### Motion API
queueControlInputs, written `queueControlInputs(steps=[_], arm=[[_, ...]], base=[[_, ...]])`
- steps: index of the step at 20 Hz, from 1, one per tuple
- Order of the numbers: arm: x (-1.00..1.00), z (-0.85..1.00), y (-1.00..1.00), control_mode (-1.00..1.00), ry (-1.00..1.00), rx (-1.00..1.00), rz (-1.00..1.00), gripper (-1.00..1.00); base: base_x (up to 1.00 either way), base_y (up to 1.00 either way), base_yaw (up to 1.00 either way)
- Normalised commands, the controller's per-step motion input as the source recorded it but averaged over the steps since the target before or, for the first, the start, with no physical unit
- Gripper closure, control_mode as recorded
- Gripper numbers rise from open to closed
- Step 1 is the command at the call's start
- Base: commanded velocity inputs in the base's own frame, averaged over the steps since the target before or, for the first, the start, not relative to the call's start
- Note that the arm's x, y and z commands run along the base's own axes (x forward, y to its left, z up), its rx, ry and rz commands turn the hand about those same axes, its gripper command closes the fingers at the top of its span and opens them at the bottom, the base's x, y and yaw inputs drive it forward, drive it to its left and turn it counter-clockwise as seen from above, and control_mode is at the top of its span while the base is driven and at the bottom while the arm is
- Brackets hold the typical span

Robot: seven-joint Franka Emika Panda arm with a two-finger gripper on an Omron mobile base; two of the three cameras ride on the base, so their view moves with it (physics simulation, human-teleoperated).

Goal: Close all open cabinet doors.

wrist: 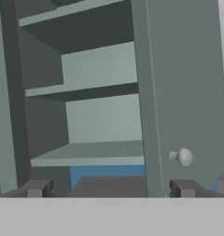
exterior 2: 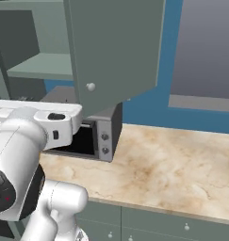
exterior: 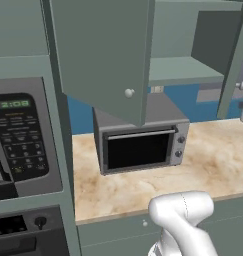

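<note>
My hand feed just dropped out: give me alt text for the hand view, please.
An open grey-green cabinet door stands at an angle at right, its round pale knob near the lower corner. Left of it lie bare cabinet shelves, with the toaster oven's top below. The gripper fingertips sit spread apart at the bottom.

The cabinet door [exterior: 103,55] is coloured muted grey-green, its knob [exterior: 128,92] pale; the counter [exterior: 213,165] is veined beige marble, the toaster oven [exterior: 143,145] silver.
</note>
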Motion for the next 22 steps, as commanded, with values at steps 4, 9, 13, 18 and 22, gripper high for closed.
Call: queueControlInputs(steps=[4,9,13,18,22], arm=[[0.0,0.0,-0.37,-1.0,-0.01,0.0,0.09,-1.0],[0.09,-0.03,-0.3,-1.0,-0.01,0.0,0.11,-1.0],[0.36,-0.03,-0.29,-1.0,0.0,0.0,0.12,-1.0],[0.35,-0.13,-0.22,-1.0,0.0,0.0,0.13,-1.0],[0.33,-0.19,-0.13,-1.0,-0.02,0.0,0.11,-1.0]], base=[[0.0,0.0,0.0],[0.0,0.0,0.0],[0.0,0.0,0.0],[0.0,0.0,0.0],[0.0,0.0,0.0]])
